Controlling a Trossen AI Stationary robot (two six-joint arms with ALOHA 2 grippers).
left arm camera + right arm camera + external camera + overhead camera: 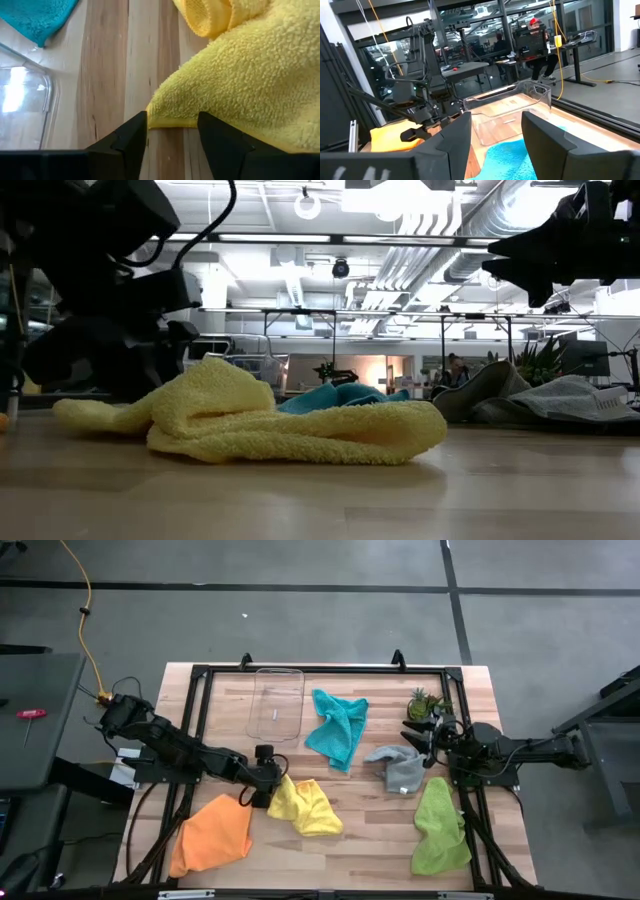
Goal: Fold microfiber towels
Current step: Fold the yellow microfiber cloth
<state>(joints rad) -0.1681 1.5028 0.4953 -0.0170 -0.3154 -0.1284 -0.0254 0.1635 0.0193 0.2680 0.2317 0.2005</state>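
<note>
The yellow towel (306, 806) lies crumpled on the table near the front, left of the middle. My left gripper (172, 134) is low over its left corner and slants down. It is open, and the corner's hem (172, 122) lies between its fingertips. The orange towel (212, 833) lies at the near left. The teal-blue towel (338, 727) lies near the middle, toward the far side. The grey towel (400, 768) and the lime green towel (440, 827) lie at the right. My right gripper (495, 131) is open and holds nothing. It hangs level above the grey towel at the right. My left gripper has one finger (134, 134) on each side of the hemmed left corner (165, 121) of the yellow towel, coming down at a slant from the table's left. The corner lies flat on the wood. I cannot tell whether the fingers touch it.
A clear plastic tray (277, 702) stands at the far side, left of the teal-blue towel. A small potted plant (428, 700) stands at the far right, close to my right arm. Bare wood shows between the yellow and lime green towels.
</note>
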